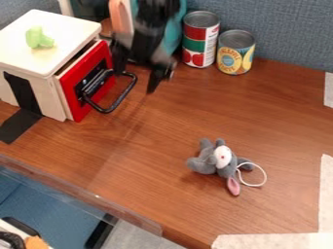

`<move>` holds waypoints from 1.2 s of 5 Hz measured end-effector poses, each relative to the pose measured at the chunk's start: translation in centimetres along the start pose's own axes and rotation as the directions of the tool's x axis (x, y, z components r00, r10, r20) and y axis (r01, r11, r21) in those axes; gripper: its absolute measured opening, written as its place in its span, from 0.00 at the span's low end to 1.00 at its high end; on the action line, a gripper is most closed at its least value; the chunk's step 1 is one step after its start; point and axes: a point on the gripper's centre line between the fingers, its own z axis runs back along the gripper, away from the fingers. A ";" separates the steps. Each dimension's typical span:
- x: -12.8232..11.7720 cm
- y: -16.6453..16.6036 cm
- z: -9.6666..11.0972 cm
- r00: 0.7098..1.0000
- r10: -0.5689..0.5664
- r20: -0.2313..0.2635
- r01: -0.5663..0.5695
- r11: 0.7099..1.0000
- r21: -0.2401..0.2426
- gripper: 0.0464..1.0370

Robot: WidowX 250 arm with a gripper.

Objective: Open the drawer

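At the left, set in the white box point(68, 24), find the drawer point(73, 97). With the gripper point(136, 82) beside the black handle point(121, 99), fingers spread wide and apparently empty, hook behind the bar, then draw gently rightward without dragging the box.

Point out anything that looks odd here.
Two mild oddities: the plush toy lies sprawled on the table, its loop splayed out, and the red drawer front stands slightly off the box, as if ajar. I see no spill or damage.
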 end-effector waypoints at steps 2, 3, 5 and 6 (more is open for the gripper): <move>0.3 0.3 -2.3 0.999 -0.032 -0.002 0.032 0.999 0.036 0.91; 0.1 0.3 -2.6 1.000 -0.030 -0.010 0.030 1.000 0.001 0.62; -0.4 -0.1 -2.4 0.998 -0.052 -0.020 0.052 0.999 -0.018 0.12; -0.8 -1.0 -2.0 0.998 -0.052 -0.044 0.050 0.998 -0.044 0.07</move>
